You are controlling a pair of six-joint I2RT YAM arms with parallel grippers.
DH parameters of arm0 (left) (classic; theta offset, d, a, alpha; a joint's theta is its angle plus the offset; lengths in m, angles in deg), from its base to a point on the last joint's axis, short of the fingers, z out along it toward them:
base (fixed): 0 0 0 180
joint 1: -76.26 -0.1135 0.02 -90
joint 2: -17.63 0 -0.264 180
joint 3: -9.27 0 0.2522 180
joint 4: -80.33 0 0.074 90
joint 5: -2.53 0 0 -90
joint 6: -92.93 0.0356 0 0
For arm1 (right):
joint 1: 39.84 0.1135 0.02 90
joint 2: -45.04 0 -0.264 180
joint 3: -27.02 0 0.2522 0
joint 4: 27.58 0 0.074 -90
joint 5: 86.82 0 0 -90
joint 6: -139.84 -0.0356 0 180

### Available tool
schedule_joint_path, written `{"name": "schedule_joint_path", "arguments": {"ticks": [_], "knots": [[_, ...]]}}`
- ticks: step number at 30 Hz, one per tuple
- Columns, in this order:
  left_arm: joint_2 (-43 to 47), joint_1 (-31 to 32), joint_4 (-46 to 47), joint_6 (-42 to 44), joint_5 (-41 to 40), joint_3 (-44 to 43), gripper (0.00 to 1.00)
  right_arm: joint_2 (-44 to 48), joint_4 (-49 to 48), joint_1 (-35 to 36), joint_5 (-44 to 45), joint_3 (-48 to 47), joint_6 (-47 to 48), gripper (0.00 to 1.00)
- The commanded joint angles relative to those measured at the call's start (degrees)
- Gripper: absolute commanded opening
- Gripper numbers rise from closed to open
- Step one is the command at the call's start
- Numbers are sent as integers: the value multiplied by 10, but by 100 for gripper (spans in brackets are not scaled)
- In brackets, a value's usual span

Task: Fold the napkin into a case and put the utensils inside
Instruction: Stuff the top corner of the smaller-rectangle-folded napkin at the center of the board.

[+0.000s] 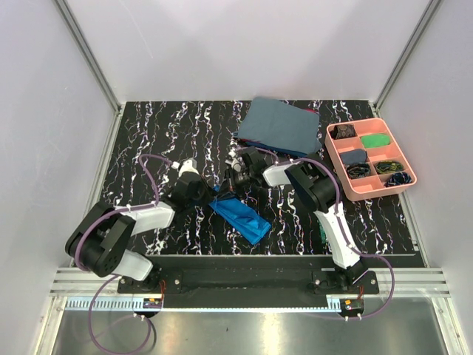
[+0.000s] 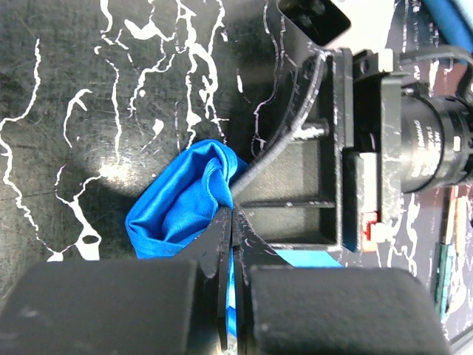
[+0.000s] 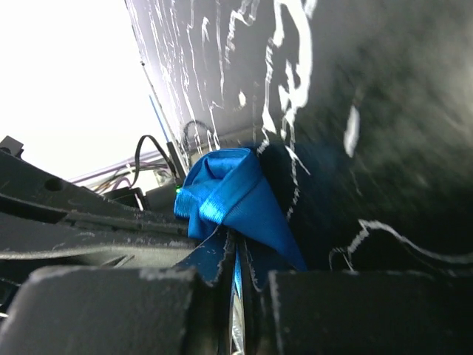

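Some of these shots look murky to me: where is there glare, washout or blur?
Left wrist view: glare patch on the black white-veined marble-look tabletop beside the sharp, bright royal-blue shiny cloth napkin. Right wrist view: upper-left background washed out white; tabletop at right smeared and dim. Top external view: evenly lit and sharp, with a bright light strip along the near edge.

We see a black bench (image 1: 162,133) veined with white, with pale walls around it. Near its far edge lies a dull grey-blue cloth (image 1: 281,122). Just beside it, to the right, sits a pink compartment tray (image 1: 380,191). One pocket holds a green piece (image 1: 375,140), another a grey-blue piece (image 1: 353,157). The others hold dark bits we cannot identify.
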Motion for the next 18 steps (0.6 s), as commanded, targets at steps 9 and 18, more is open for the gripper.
{"name": "schedule_joint_path", "arguments": {"ticks": [9, 18], "knots": [[-26, 7, 71, 5, -8, 9, 0, 15, -264, -8, -18, 31, -252, 16], [-63, 1, 106, 5, -30, 6, 0, 14, -183, -5, 30, 36, -224, 21]]}}
